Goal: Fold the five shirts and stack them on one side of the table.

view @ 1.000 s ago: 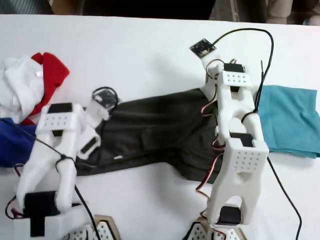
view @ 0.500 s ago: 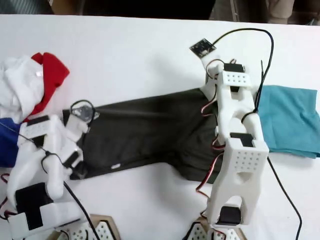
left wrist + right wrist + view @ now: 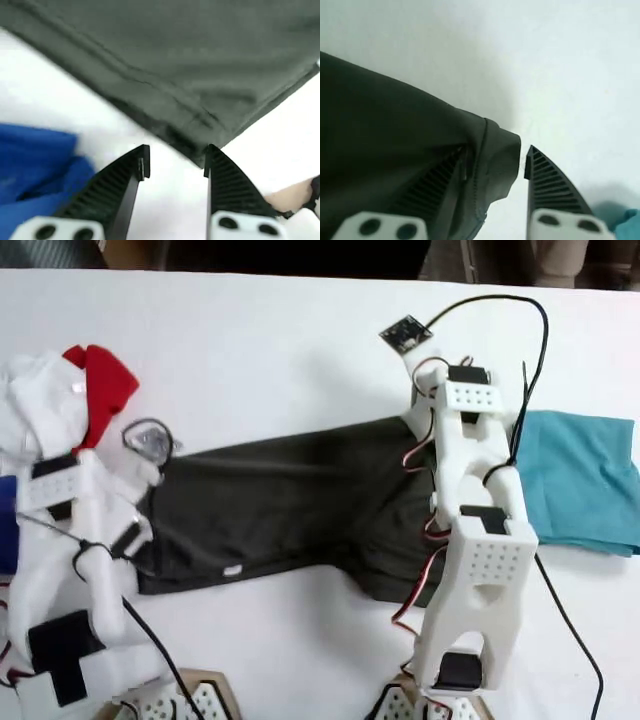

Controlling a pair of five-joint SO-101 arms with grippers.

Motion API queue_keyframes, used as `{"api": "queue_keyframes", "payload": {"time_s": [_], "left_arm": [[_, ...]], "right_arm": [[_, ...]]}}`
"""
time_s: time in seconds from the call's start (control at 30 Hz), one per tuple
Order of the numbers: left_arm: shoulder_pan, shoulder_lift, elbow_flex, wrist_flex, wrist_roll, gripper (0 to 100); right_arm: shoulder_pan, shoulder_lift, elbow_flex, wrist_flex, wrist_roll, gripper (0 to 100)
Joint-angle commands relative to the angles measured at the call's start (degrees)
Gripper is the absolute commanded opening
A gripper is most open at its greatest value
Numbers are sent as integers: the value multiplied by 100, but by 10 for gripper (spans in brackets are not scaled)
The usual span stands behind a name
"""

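Two claws agape, left claw (image 3: 176,150) at hem of dark shirt (image 3: 300,495); right claw (image 3: 497,152) straddling its fold

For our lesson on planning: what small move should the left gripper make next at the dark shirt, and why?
Probably ease the left gripper forward and close on the hem of the dark shirt: its jaws stand open, the hem just ahead of them, ungripped.

Bright even light; soft shadows on table (image 3: 280,340).
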Motion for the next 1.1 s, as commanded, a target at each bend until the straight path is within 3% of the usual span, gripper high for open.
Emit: {"api": "queue_keyframes", "payload": {"time_s": [0.0, 0.17, 0.37, 0.53, 0.73, 0.9, 1.07], "left_arm": [[-35, -607, -1042, 387, 26, 203], [44, -571, -1218, 202, 457, 203], [378, 158, -198, -607, 958, 203], [404, 360, 611, -1108, 949, 203], [404, 352, 1147, -1169, 923, 203], [308, 352, 1376, -1169, 703, 203], [132, 343, 936, -1108, 703, 203]], "right_arm": [[-4, -470, -229, -4, -360, 180], [-303, -92, -281, 611, -554, 180], [-338, 338, -290, 523, -563, 180], [-75, 541, -475, 409, -554, 180], [-4, 549, -1134, 541, -527, 180], [-127, 541, -2066, 1244, -527, 180], [-409, 541, -3209, 2598, -519, 180]]}}
